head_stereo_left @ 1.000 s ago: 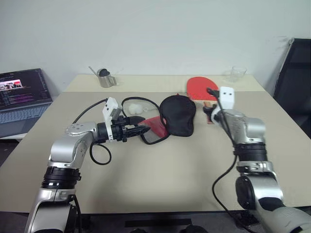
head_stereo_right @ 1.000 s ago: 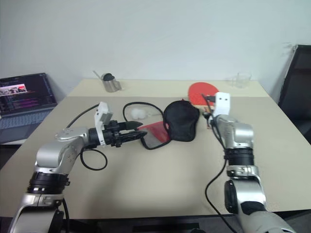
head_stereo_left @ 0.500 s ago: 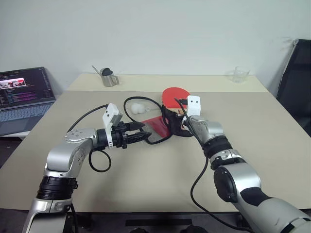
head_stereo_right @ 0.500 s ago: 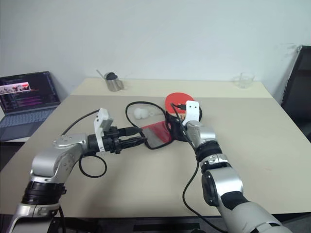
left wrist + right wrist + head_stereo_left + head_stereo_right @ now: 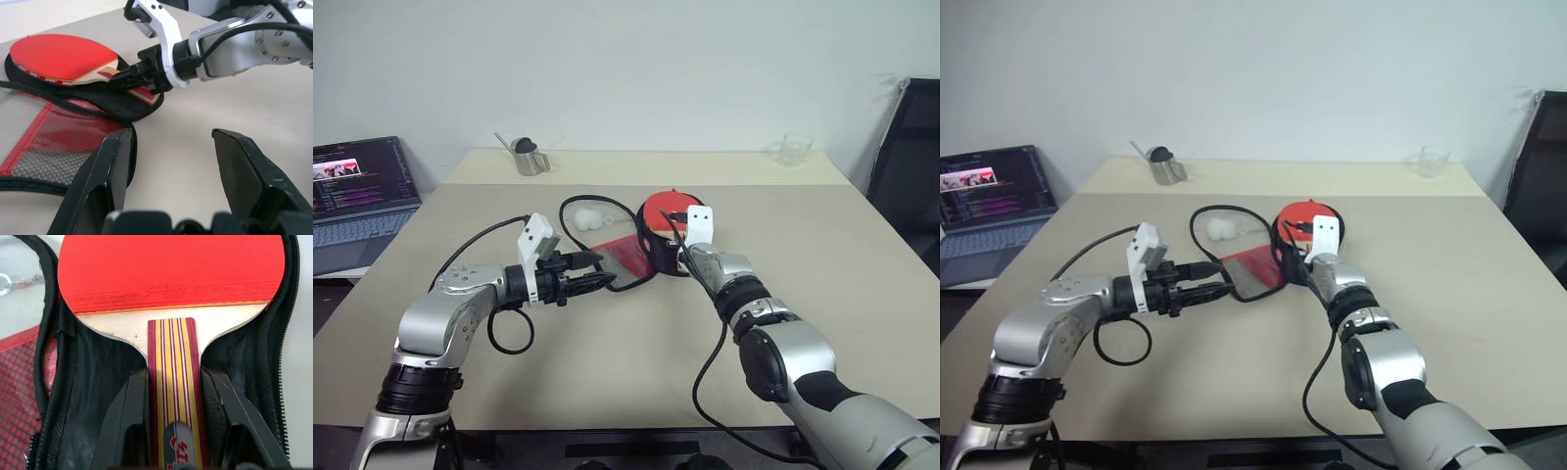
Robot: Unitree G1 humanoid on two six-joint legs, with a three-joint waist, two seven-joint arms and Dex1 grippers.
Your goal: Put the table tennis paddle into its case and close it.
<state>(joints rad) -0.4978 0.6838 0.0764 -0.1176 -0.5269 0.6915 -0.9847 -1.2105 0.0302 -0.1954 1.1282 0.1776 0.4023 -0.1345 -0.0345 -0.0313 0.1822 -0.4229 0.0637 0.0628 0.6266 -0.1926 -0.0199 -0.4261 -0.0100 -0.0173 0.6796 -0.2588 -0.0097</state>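
Gripping the table tennis paddle (image 5: 171, 293) by its striped handle, the right tool (image 5: 173, 396) has its 2 fingers pinched on either side of the wood, so the red face leads and the handle trails toward the wrist. That hold looks chosen to let the blade lie flat in the round end of the case (image 5: 651, 257) while the handle settles in the narrow end. From the head camera, the paddle sits over the open black case near the middle of the desk (image 5: 607, 372), its long axis running roughly from 6 toward 12 o'clock, face up, blade at the 12 o'clock end. In the right wrist view the black lining and zip edges frame both sides of the blade, so it seems lined up with the pouch.

At about 9 o'clock from the paddle, the left tool (image 5: 171, 161) rests low with its fingers spread and nothing between them, 1 finger just beside the red mesh flap (image 5: 54, 142). The flap lies folded open on the desk, leaving the pouch clear, and the zip is not yet closed.
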